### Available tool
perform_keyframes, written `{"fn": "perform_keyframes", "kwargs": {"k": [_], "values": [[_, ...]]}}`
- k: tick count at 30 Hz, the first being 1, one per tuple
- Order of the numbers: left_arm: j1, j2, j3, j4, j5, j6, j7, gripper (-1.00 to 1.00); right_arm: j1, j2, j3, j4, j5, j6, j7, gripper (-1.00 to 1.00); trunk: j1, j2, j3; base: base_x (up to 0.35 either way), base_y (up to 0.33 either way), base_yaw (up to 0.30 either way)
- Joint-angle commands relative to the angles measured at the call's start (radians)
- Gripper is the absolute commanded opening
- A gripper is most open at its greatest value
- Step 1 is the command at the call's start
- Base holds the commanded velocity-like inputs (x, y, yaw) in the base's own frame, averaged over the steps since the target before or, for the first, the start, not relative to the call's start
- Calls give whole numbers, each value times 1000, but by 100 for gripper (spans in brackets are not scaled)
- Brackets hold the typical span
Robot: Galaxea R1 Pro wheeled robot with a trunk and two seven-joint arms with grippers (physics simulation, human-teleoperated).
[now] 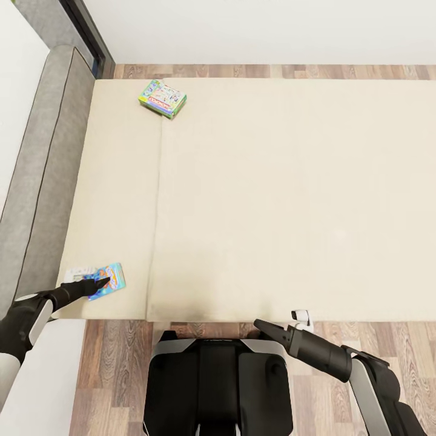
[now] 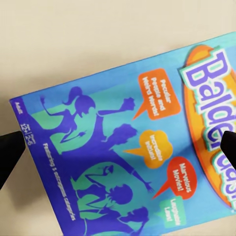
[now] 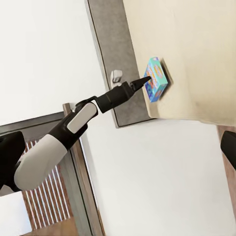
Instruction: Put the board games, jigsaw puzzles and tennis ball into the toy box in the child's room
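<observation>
A blue board game (image 1: 109, 280) with cartoon figures lies flat on the beige bed (image 1: 272, 194), at its near left corner. My left gripper (image 1: 100, 283) hovers right over it, open. In the left wrist view its black fingertips (image 2: 10, 153) stand at either side of the game's cover (image 2: 113, 157), with nothing held. The right wrist view sees that gripper (image 3: 143, 81) from the side, its tip at the blue game (image 3: 157, 78). A green-white board game (image 1: 162, 98) lies near the bed's far left corner. My right gripper (image 1: 266, 329) hangs open over the floor by the bed's near edge.
A grey padded headboard (image 1: 48, 169) runs along the bed's left side. A white surface (image 1: 48, 375) lies below the near left corner. The small white object (image 1: 301, 316) at the bed's near edge is part of my right arm. Wood floor (image 1: 115, 375) surrounds my base.
</observation>
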Motion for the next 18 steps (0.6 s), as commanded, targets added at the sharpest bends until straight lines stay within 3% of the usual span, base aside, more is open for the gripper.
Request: {"fn": "perform_keyframes", "kwargs": {"k": [1, 7, 11, 18], "values": [[1, 0, 0, 2, 1, 11, -5, 100, 0, 0, -1, 0, -1, 5, 2, 100, 1, -1, -1, 0, 0, 0], [1, 8, 2, 5, 4, 17, -15, 100, 1, -1, -4, 0, -1, 5, 3, 100, 1, -1, -1, 0, 0, 0], [1, 27, 5, 7, 7, 29, -71, 100, 0, -1, -6, 0, -1, 5, 3, 100, 1, -1, -1, 0, 0, 0], [1, 45, 99, 43, 4, 37, -176, 100, 0, -1, -7, 0, -1, 5, 3, 100, 1, -1, -1, 0, 0, 0]]}}
